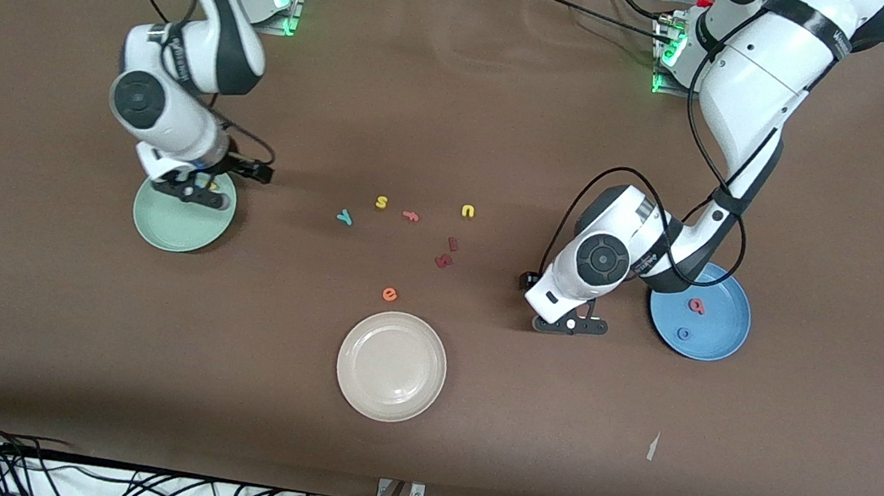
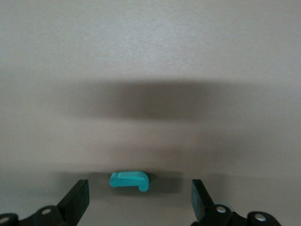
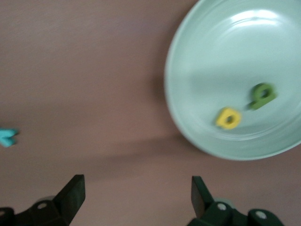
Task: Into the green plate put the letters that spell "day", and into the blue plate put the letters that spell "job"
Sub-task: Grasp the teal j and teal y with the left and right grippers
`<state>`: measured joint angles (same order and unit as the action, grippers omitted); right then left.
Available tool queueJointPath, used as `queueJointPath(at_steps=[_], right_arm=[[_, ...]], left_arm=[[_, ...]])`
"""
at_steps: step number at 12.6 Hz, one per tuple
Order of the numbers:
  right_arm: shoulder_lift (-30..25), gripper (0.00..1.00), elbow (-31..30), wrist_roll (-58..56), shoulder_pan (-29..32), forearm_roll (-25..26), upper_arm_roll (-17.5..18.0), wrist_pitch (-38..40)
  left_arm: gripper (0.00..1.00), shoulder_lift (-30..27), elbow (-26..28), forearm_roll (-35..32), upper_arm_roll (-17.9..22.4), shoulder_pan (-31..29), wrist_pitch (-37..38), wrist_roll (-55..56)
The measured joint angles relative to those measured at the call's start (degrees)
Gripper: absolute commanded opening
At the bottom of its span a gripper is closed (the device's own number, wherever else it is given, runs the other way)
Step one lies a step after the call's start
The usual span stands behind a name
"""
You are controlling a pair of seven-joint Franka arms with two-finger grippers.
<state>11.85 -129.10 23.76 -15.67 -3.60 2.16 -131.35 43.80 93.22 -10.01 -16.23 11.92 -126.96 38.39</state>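
Front view: right gripper (image 1: pixel 193 192) released over green plate (image 1: pixel 162 232); left gripper (image 1: pixel 569 325) spread around teal "j" (image 2: pixel 129 181).

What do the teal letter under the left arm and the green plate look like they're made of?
Teal letter: probably foam, matte, with thick, soft rounded edges and no glare. Green plate: likely smooth plastic or melamine, semi-gloss, with a soft highlight on its inner curve; ceramic cannot be ruled out.

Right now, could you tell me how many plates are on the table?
3: the green plate under the right gripper at the right arm's end, the blue plate at the left arm's end, and a beige-white plate between them, nearest the front camera.
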Motion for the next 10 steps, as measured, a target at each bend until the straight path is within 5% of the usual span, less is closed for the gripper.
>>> queueJointPath(at_steps=[4, 6, 8, 10], right_arm=[[0.0, 0.98, 1.3, 9.1, -0.5, 0.0, 9.4, -0.4], [0.1, 0.92, 2.5, 10.6, -1.0, 0.0, 10.2, -0.5], [1.6, 0.76, 4.2, 12.6, -1.0, 0.0, 10.2, -0.9], [4.8, 0.77, 8.0, 23.6, -1.4, 0.2, 10.2, -1.0]], left_arm=[[0.84, 0.0, 0.4, 0.0, 0.1, -0.1, 0.0, 6.3], [0.77, 0.0, 0.7, 0.0, 0.1, -0.1, 0.0, 6.8], [0.64, 0.0, 1.0, 0.0, 0.1, -0.1, 0.0, 7.1], [0.58, 0.0, 0.9, 0.0, 0.0, -0.1, -0.3, 7.2]])
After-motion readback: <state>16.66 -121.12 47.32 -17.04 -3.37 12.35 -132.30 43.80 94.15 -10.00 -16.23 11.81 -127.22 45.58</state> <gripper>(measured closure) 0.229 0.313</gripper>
